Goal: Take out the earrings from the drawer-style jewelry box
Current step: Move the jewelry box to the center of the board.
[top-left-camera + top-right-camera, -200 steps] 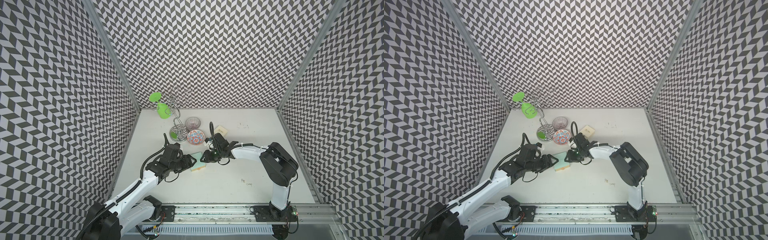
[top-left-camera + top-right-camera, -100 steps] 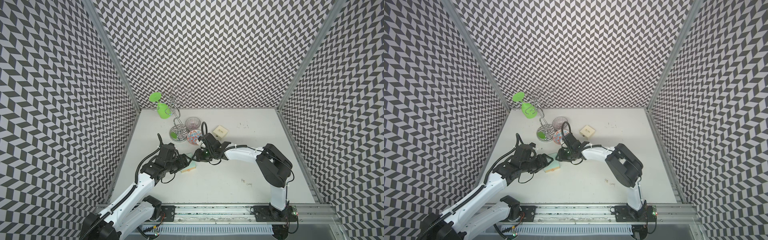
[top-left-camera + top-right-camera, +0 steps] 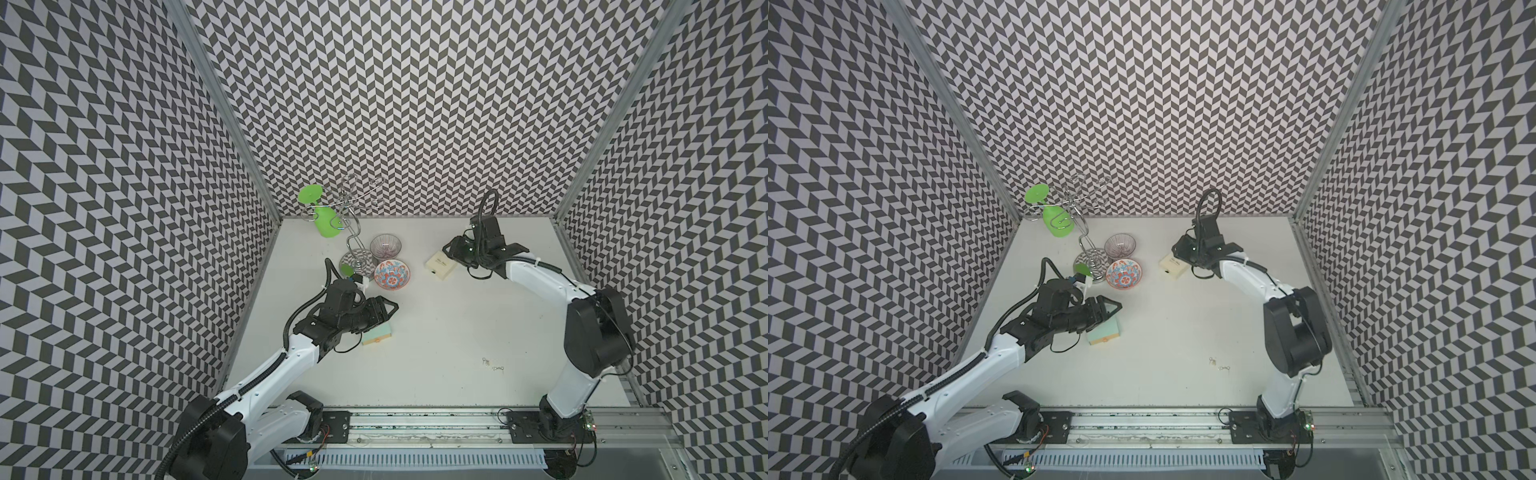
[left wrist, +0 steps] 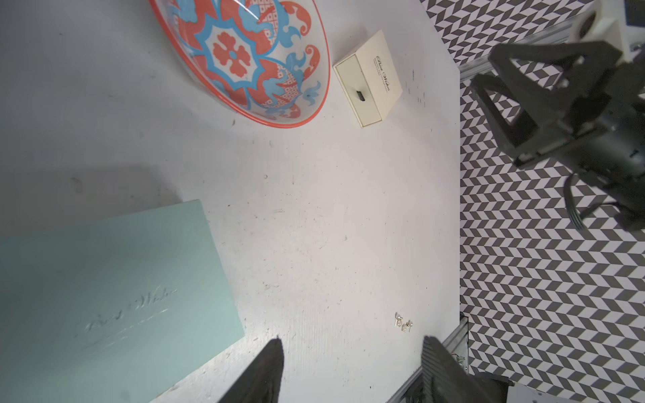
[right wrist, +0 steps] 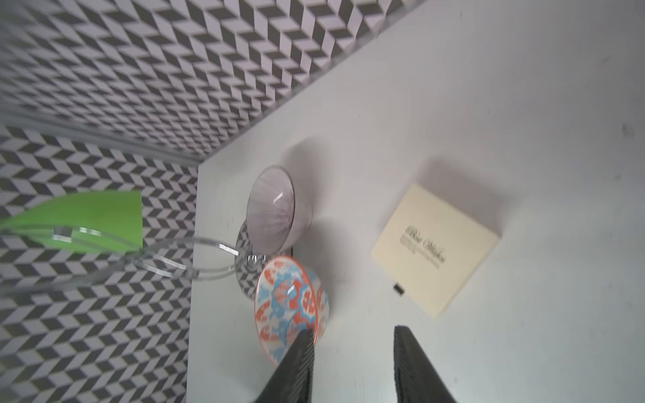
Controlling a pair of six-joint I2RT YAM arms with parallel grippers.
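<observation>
White table point(image 3: 436, 332). Far left: wire stand point(image 3: 357, 264), lilac bowl point(image 3: 385, 246) and patterned bowl point(image 3: 392, 274), clustered. Cream box point(image 3: 439, 266) to their right. Teal box point(image 3: 380, 334) nearer, left of centre. Earrings point(image 3: 492, 365) loose, near right.

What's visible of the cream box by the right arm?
The cream box is a flat square, cardboard-looking, with dark script lettering on top and a small dark pull tab on one side face; the drawer looks shut. It lies flat on the white table, apart from the patterned bowl. The right gripper hovers nearby, jaws clear of it.
</observation>
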